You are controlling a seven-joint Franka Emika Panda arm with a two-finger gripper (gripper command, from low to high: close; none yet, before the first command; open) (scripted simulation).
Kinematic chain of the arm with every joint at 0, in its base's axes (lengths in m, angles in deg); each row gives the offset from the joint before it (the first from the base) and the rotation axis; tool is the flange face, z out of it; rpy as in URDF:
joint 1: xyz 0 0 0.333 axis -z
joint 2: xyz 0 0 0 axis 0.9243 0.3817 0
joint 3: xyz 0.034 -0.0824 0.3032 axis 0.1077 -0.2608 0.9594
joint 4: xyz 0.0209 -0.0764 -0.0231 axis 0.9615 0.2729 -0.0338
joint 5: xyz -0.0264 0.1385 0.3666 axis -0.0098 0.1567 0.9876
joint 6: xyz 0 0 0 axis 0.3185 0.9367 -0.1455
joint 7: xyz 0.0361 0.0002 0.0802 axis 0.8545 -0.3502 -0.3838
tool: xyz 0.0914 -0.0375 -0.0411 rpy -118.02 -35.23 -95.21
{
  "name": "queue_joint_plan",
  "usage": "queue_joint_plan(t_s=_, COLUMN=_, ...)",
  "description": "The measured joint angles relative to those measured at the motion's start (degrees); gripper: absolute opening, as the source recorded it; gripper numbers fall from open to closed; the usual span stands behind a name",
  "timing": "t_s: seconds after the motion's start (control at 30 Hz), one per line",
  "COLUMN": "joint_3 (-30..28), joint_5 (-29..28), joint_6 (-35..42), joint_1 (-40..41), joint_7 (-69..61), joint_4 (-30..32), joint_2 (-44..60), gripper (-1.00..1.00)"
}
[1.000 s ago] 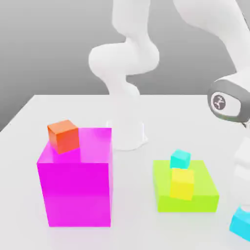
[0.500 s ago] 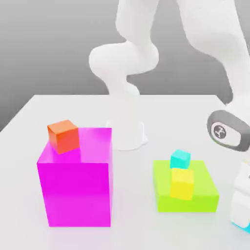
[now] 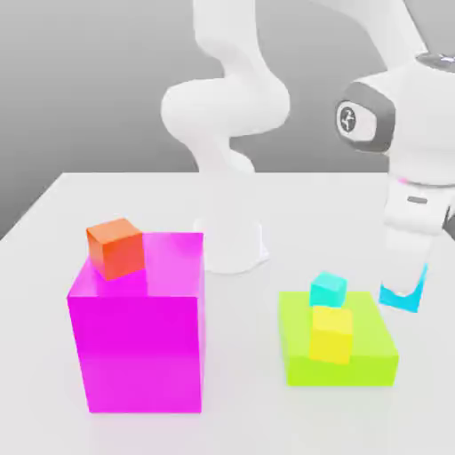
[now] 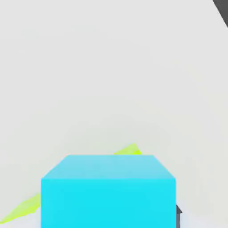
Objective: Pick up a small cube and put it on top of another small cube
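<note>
One sky-blue cube [image 3: 404, 295] sits clamped in your gripper [image 3: 405, 289], held above the table [image 3: 249, 391], just to the exterior view's right of the lime block [image 3: 338, 351]. Carry step. Next, centre it over the turquoise cube [image 3: 328, 288] and lower gently.

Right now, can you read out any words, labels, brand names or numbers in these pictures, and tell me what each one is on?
No readable words or numbers anywhere.
Round logo emblem on the arm's grey wrist joint: a white symbol, not legible as text.
Sky-blue cube, turquoise cube, yellow cube, orange cube, magenta block, lime slab: plain faces, no markings.
</note>
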Motion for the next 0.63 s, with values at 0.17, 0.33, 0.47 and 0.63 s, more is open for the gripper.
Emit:
queue_joint_plan(t_s=0.17, joint_3=-1.6, joint_5=0.9, joint_6=2.8, joint_1=-1.7, joint_7=-7.0, joint_4=7.6, joint_2=-10.4, gripper=-1.0)
queue_joint_plan(t_s=0.33, joint_3=-2.9, joint_5=0.3, joint_6=4.9, joint_1=-3.0, joint_7=-12.5, joint_4=14.9, joint_2=-19.8, gripper=-1.0)
queue_joint_plan(t_s=0.47, joint_3=-2.5, joint_5=0.3, joint_6=-2.8, joint_1=-2.9, joint_7=-13.3, joint_4=17.2, joint_2=-14.5, gripper=-1.0)
queue_joint_plan(t_s=0.63, joint_3=-2.2, joint_5=0.3, joint_6=-9.6, joint_1=-2.7, joint_7=-13.3, joint_4=18.4, joint_2=-8.8, gripper=1.0)
